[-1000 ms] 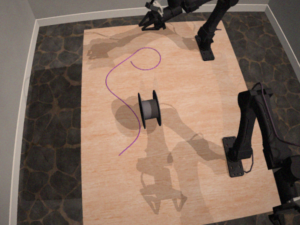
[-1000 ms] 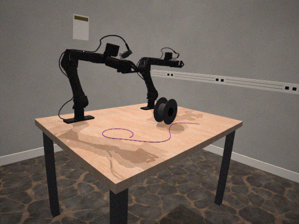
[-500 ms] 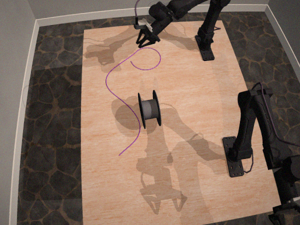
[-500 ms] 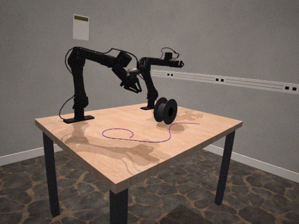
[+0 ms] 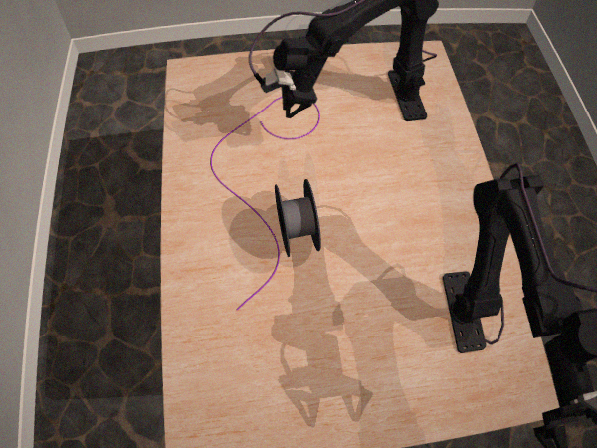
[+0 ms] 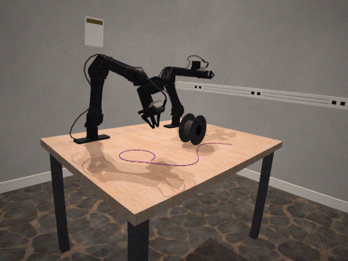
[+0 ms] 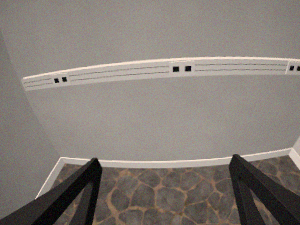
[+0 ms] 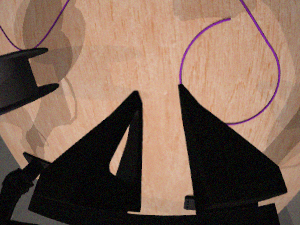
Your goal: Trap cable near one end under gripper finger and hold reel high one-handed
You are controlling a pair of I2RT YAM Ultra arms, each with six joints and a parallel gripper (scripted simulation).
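A dark reel with a grey core stands on its flanges near the middle of the wooden table. Its flange also shows at the left edge of the right wrist view. A thin purple cable lies loose on the table, passing beside the reel and curling into a hook at its far end. My right gripper points down just above that curled end, partly open and empty. My left gripper is wide open and empty, held high and level, facing the wall.
The right arm's base plate stands at the far table edge, the left arm's base plate at the near right. The cable's other end lies toward the table's left side.
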